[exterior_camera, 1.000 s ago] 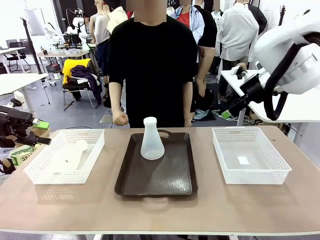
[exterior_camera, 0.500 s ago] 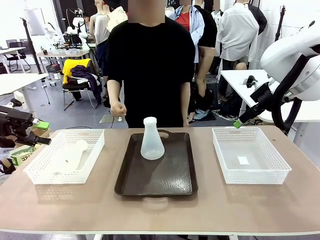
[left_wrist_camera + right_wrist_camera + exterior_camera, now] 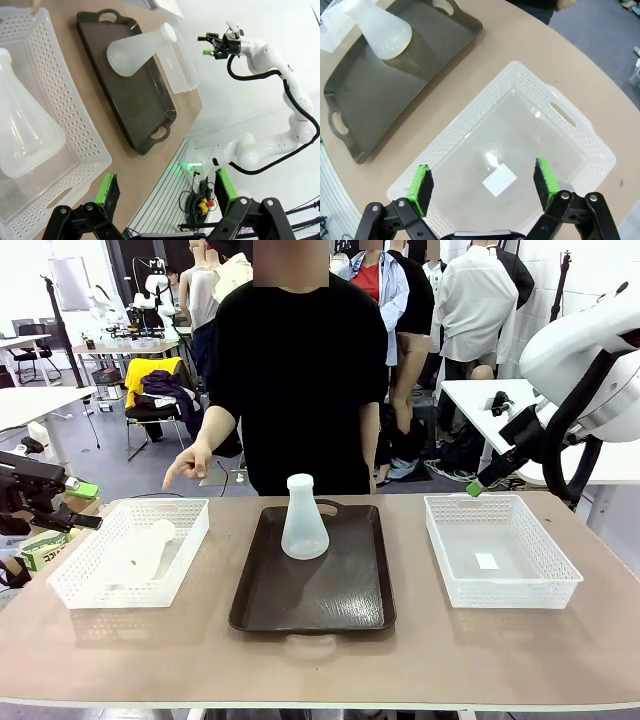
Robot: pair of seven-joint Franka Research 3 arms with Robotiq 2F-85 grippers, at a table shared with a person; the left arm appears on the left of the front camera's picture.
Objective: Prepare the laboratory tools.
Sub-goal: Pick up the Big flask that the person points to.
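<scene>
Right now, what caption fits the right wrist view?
Open right gripper hovers above a white basket; a flask stands on the brown tray beside it.

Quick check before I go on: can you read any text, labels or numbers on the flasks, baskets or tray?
No readable text anywhere.
White sticker on the floor of the right basket: looks blank.
Upright flask on the tray: no markings visible.
Flask lying in the left basket: none visible.
</scene>
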